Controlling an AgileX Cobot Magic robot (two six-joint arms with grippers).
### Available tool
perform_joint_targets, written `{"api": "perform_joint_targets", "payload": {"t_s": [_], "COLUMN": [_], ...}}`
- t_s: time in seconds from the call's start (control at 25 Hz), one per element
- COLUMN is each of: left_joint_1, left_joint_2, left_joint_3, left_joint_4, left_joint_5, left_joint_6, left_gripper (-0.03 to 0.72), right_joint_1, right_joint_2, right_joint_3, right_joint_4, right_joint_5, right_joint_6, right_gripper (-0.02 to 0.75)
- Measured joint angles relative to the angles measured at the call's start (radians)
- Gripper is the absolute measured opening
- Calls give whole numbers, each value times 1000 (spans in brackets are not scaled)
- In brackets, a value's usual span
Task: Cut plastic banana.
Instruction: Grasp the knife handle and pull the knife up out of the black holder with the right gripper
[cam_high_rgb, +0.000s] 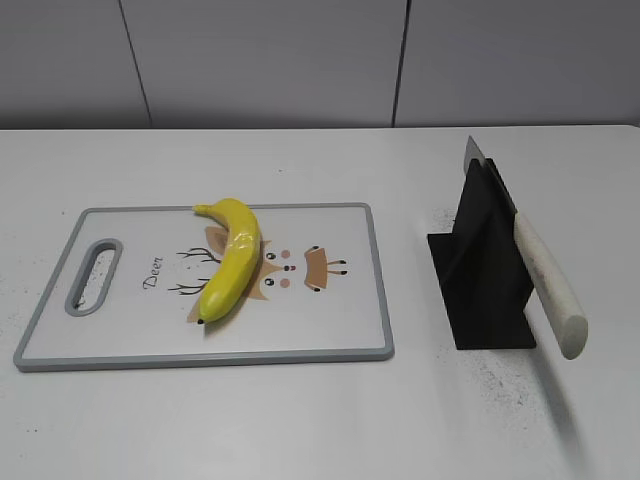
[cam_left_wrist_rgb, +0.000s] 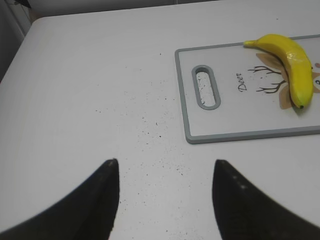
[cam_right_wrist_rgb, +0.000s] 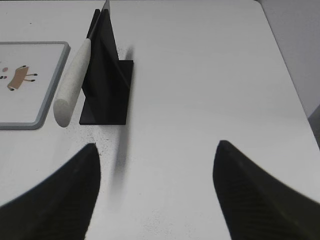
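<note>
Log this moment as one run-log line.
plastic banana on cutting board | knife in black stand | left gripper open | right gripper open

We see left gripper (cam_left_wrist_rgb: 165, 172) low in frame, dark fingers (cam_left_wrist_rgb: 102, 200) spread wide, nothing between, above bare white table (cam_left_wrist_rgb: 90, 90) flecked with dark specks. Cutting board (cam_left_wrist_rgb: 187, 100), grey-rimmed, slot handle at its left end, lies ahead right. Plastic banana (cam_left_wrist_rgb: 292, 62) rests on board over deer print; right part of board cut off by frame edge, so we cannot tell its extent.
</note>
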Motion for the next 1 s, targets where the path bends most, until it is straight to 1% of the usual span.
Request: {"api": "perform_joint_targets", "payload": {"t_s": [0.2,0.52,0.72,0.84,1.0], "left_joint_1": [0,0,0,0,0], "left_joint_2": [0,0,0,0,0], "left_joint_3": [0,0,0,0,0], "left_joint_4": [0,0,0,-1,-1], "left_joint_5": [0,0,0,0,0], "left_joint_6": [0,0,0,0,-1], "left_gripper": [567,559,556,554,553], "right_joint_1": [0,0,2,21,78], "right_joint_2": [130,437,604,664,735], "right_joint_3": [-51,-199,-283,-317,-349], "right_joint_4": [0,1,2,6,6], "right_joint_5": [29,166,173,174,175], "right_joint_6": [0,0,0,1,3], "right_gripper": [507,523,525,525,525]}}
